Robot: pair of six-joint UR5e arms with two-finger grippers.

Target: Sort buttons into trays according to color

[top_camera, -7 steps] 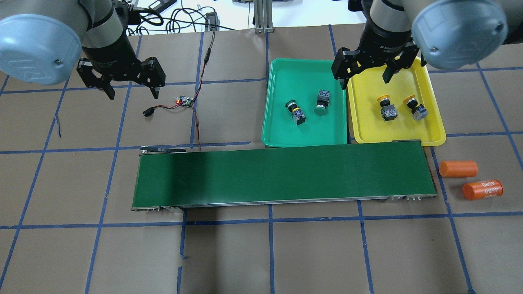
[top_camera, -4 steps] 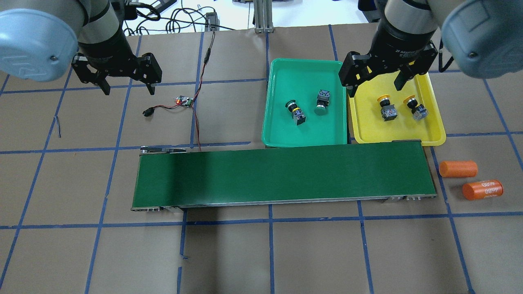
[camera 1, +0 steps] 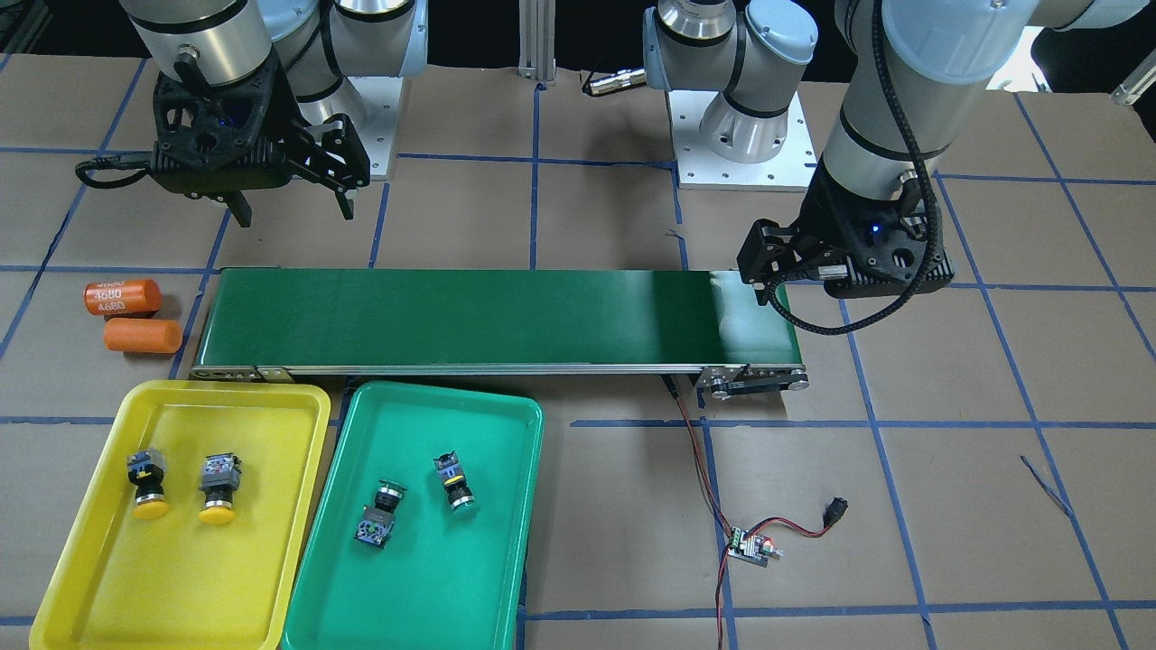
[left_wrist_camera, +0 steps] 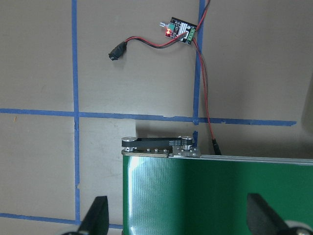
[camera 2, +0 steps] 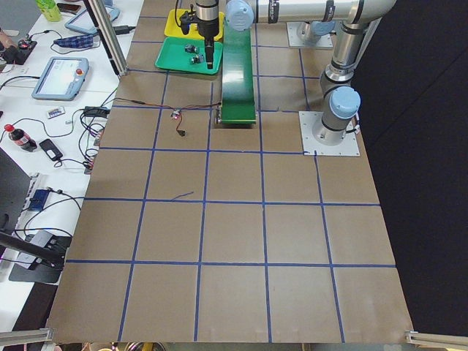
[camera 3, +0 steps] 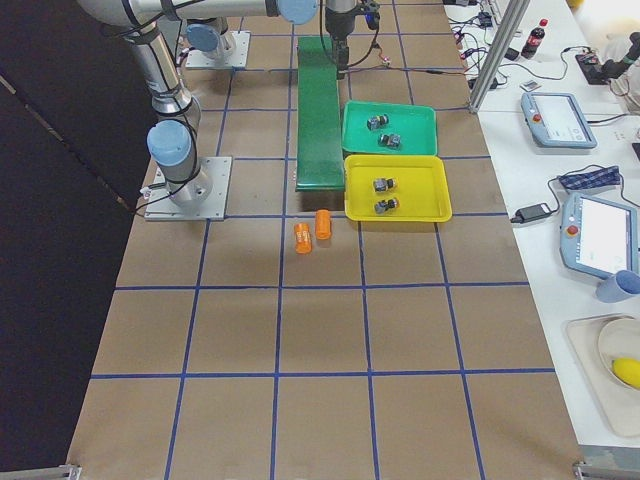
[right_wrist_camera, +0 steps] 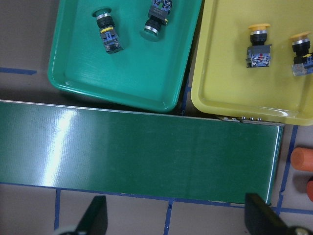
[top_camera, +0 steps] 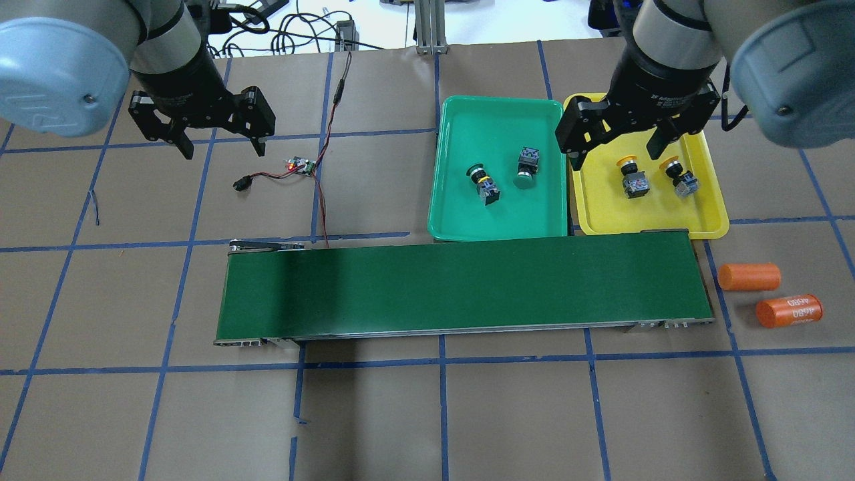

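Observation:
Two yellow buttons (top_camera: 631, 175) (top_camera: 678, 177) lie in the yellow tray (top_camera: 644, 217). Two green buttons (top_camera: 482, 182) (top_camera: 526, 167) lie in the teal-green tray (top_camera: 461, 214). All four also show in the right wrist view, yellow (right_wrist_camera: 258, 46) (right_wrist_camera: 301, 54) and green (right_wrist_camera: 107, 32) (right_wrist_camera: 157, 17). My right gripper (top_camera: 618, 155) is open and empty, raised over the green conveyor belt. My left gripper (top_camera: 222, 148) is open and empty, raised over the conveyor belt's left end, near a small circuit board.
A long dark green conveyor belt (top_camera: 461, 290) lies just in front of both trays. Two orange cylinders (top_camera: 748, 276) (top_camera: 788, 310) lie right of the belt's end. A small circuit board (top_camera: 300, 166) with red and black wires lies on the table by my left gripper.
My right gripper has moved right a little, staying high above the conveyor belt. My left gripper has shifted only slightly. The buttons have not moved.

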